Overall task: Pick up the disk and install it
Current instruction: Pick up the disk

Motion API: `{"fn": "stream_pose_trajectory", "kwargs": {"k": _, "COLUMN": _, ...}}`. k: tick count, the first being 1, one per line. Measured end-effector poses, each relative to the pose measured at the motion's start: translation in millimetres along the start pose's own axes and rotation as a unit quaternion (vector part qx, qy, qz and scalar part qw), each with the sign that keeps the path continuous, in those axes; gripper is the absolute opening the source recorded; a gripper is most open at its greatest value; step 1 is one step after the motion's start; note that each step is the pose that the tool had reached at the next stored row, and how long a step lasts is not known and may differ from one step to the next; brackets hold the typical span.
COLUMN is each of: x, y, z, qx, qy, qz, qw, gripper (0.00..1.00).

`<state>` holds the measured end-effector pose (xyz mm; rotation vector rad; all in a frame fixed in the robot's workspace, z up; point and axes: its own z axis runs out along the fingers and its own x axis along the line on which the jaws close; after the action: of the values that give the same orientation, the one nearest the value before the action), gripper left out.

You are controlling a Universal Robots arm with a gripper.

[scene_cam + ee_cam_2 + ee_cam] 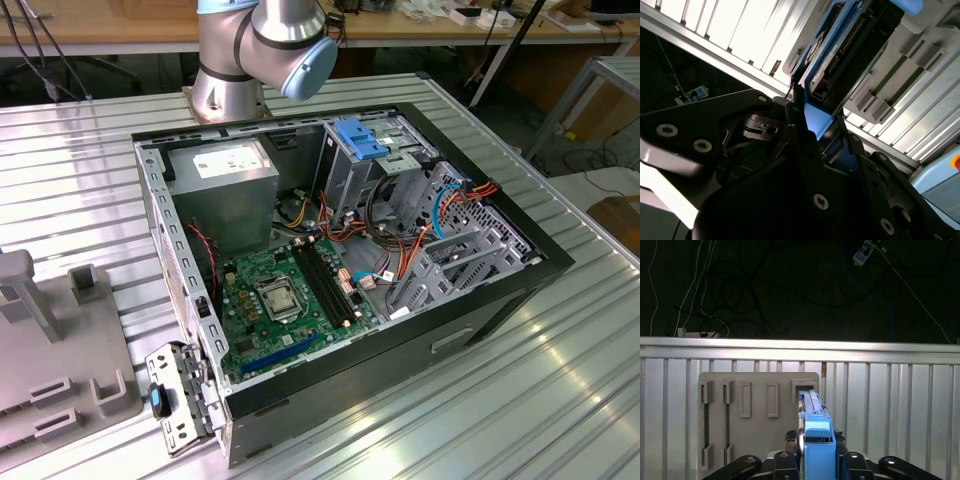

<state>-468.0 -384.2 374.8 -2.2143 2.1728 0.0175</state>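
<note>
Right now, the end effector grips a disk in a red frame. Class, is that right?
Not quite: the end effector does grip the disk, but its frame is blue, as the first wrist view shows.

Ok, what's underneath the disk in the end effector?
A grey slotted holder lies below the disk, resting on the ribbed metal table. The disk and end effector cover part of the holder and one slot, so what's there can't be seen.

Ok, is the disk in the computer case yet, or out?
Out. In the first wrist view the disk sits edge-on, clamped in the claw, over the grey slotted rack, away from the case.
</note>
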Motion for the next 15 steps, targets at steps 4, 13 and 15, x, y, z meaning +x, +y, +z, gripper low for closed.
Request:
{"fn": "stream_pose_trajectory", "kwargs": {"k": 4, "x": 0.0, "y": 0.0, "z": -0.9, "qx": -0.0001, "qy": 0.0001, "qz": 0.000, "qw": 1.0000, "gripper": 0.37}}
{"fn": "stream_pose_trajectory", "kwargs": {"k": 13, "x": -0.4, "y": -0.2, "z": -10.4, "qx": 0.0000, "qy": 0.0000, "qz": 0.000, "qw": 1.0000, "gripper": 0.37}}
{"fn": "stream_pose_trajectory", "kwargs": {"k": 15, "x": -0.4, "y": -0.2, "z": -12.0, "qx": 0.0000, "qy": 0.0000, "qz": 0.000, "qw": 1.0000, "gripper": 0.37}}
